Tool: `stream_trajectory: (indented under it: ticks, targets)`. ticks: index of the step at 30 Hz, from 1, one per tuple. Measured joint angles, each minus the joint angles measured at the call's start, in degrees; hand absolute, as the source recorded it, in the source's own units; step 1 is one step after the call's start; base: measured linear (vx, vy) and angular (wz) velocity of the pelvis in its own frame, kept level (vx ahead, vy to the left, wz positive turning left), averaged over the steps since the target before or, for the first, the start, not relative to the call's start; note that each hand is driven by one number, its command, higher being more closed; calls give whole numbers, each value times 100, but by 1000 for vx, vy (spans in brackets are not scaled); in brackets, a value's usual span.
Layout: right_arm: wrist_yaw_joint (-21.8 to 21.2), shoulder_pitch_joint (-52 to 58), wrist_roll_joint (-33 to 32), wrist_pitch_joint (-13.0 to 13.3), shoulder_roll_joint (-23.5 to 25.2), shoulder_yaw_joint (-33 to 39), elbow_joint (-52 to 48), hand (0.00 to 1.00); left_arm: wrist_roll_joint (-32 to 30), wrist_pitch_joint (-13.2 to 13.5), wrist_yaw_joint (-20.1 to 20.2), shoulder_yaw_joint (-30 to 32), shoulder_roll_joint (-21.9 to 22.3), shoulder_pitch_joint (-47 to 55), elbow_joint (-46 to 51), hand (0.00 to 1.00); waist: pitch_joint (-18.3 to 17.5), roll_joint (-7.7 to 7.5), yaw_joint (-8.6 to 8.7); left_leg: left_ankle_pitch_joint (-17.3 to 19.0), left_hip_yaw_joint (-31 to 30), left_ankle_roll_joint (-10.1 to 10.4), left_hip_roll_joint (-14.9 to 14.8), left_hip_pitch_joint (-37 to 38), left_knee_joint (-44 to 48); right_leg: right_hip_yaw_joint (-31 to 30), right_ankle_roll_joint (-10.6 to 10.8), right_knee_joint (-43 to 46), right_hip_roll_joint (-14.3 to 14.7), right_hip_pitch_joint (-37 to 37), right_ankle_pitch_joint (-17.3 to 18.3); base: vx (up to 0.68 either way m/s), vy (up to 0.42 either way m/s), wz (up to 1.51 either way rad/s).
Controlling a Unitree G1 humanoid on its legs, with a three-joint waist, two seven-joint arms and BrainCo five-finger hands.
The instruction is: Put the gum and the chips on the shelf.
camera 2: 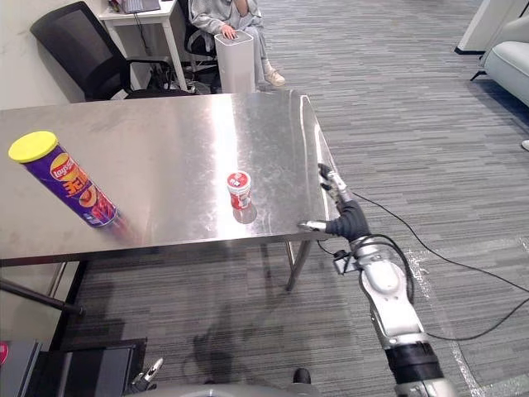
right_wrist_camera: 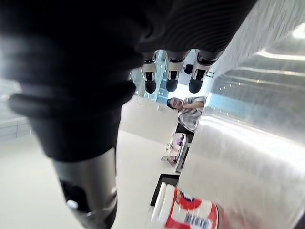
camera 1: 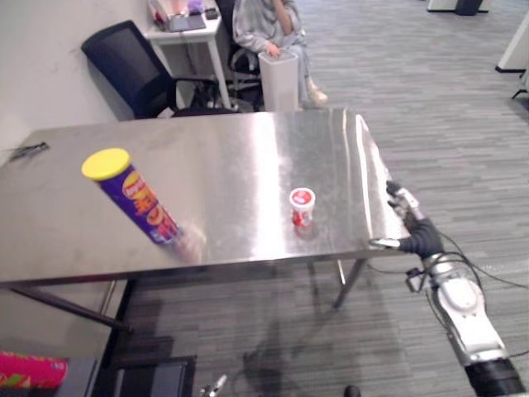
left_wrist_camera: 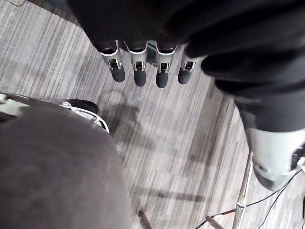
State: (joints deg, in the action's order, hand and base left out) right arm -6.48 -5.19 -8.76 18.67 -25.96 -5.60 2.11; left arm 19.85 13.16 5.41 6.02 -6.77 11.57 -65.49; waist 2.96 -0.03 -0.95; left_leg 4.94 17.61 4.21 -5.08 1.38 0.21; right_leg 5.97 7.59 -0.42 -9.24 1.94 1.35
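right hand open, hovering beside counter edge | left hand hanging open | gum tub seeming light, stiff, slick; sides suiting grip

I see my right hand at the table's right edge. On the table, the gum tub is left of it and the chips can farther left.

Picture edges cut off the gum tub in the right wrist view, the counter's left end, and a pink container.
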Motion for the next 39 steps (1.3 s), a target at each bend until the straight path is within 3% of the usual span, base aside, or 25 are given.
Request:
stream_trajectory:
  ticks: [6,13,27,39]
  targets:
    - [-19,-532,-1,-188,53,-613,617,0,-29,-26,-11,-13,6,3,-38,0,0,18,-107,-32,-139,-16,11,-79,-10,139,36,-83,0,-63,-36,24,-5,13]
    - [88,-962,4,-260,471,-855,1248,0,-30,-87,-51,5,4,2,-44,0,-3,28,-152,-41,-265,-27,10,-78,-15,282,18,-150,2,-167,-92,20,-1,8]
    - [479,-1564,209,-453,1010,-834,1911,0,-43,-134,-181,104,37,27,-8,0,42,26,-261,-524,-407,-63,99,-14,-560,443,-29,-268,-7,-116,-253,-72,-18,5]
    - [697,-2153,199,-611,1210,-817,2582,0,-85,-209,-275,121,48,47,77,0,86,20,-409,-530,-415,-61,99,-19,-562,439,-27,-317,6,-135,-255,0,-11,0]
